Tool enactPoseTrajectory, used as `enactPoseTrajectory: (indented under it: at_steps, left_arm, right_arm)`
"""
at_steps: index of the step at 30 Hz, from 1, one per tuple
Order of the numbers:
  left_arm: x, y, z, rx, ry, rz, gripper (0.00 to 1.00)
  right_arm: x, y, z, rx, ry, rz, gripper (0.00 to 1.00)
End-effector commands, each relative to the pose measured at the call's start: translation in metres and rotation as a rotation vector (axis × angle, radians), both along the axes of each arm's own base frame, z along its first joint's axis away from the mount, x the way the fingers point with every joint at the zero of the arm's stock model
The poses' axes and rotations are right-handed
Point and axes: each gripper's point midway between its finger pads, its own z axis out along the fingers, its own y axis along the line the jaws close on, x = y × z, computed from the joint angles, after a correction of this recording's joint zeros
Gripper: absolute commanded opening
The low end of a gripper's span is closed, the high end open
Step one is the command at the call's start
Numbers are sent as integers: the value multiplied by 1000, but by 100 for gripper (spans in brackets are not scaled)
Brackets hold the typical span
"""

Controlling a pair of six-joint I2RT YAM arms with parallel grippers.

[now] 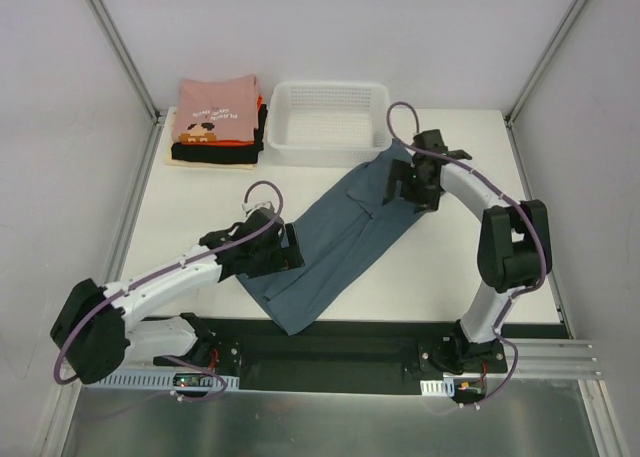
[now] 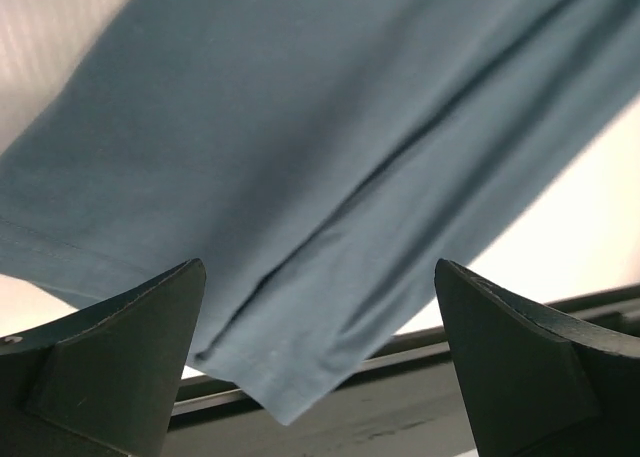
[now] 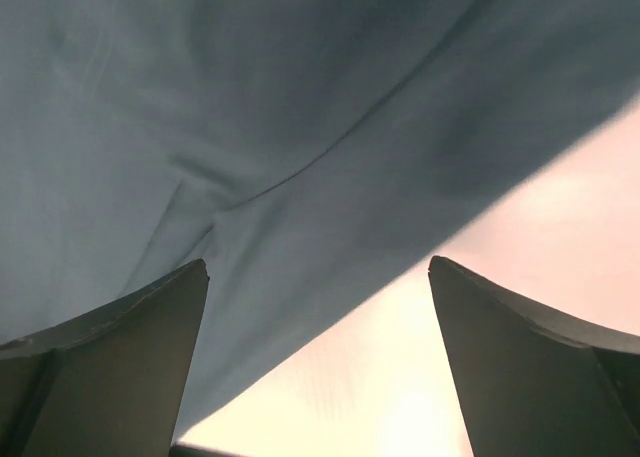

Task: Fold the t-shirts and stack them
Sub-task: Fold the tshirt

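Both your left gripper (image 2: pixel 318 264) and right gripper (image 3: pixel 318 262) gape wide, empty, over the blue-grey t-shirt (image 1: pixel 340 239) (laid diagonally). Folded t-shirts (image 1: pixel 217 122) sit stacked beside the basket (image 1: pixel 325 153).

Blue-grey tee (image 1: pixel 335 242): plain slate cloth, folded lengthwise into a long band and lying flat on the table (image 1: pixel 440 277). It runs diagonally, its far end just beside the near right corner of the basket (image 1: pixel 383 117) and its near corner reaching the table's near edge. Left wrist view: stitched hem and a lengthwise fold line. Right wrist view: soft creases meeting in a shallow pucker.

Stack of folded tees (image 1: pixel 215 127): at the far left corner, just left of the basket and well apart from the blue-grey tee. Pink tee (image 1: pixel 215 107) with a dark print on top; orange-red (image 1: pixel 262 107) edges at its right; black (image 1: pixel 210 152) beneath; cream (image 1: pixel 205 163) at the bottom.
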Motion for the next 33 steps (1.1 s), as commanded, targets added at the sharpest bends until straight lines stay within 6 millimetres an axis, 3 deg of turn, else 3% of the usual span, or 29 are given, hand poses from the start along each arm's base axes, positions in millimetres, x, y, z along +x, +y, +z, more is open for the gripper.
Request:
enactPoseTrajectory:
  at_steps: [1, 8, 12, 16, 21, 22, 23, 26, 27, 30, 33]
  left_arm:
    - [0, -7, -12, 41, 64, -62, 99]
    - [-23, -36, -40, -13, 218, -147, 99]
    - [-33, -58, -42, -21, 229, -219, 99]
    - [-46, -83, -48, -30, 276, -292, 99]
    - [-49, -131, -32, -88, 265, -410, 99]
    - [-49, -138, -37, -83, 279, -422, 99]
    - [-48, -152, -27, -120, 276, -449, 99]
    - [-48, -182, -20, -163, 285, -507, 99]
    - [-51, -190, -27, -158, 302, -526, 99]
    - [-48, -222, -14, -215, 303, -574, 99]
    - [-50, -236, -13, -240, 329, -602, 99]
  right_arm:
    - [1, 45, -4, 100, 1, 73, 97]
    - [11, 32, -46, 55, 123, 33, 97]
    - [24, 22, -52, 96, 146, -14, 97]
    - [44, -10, -50, 77, 143, -62, 97]
    - [62, -44, -56, 75, 198, -112, 97]
    - [76, -54, -47, 84, 167, -134, 97]
    - [75, -60, -52, 86, 197, -140, 97]
    - [94, -84, -47, 87, 165, -170, 97]
    - [98, -97, -46, 90, 159, -192, 97]
    - [107, -118, -56, 118, 175, -228, 97]
    - [118, -128, -57, 155, 159, -236, 97]
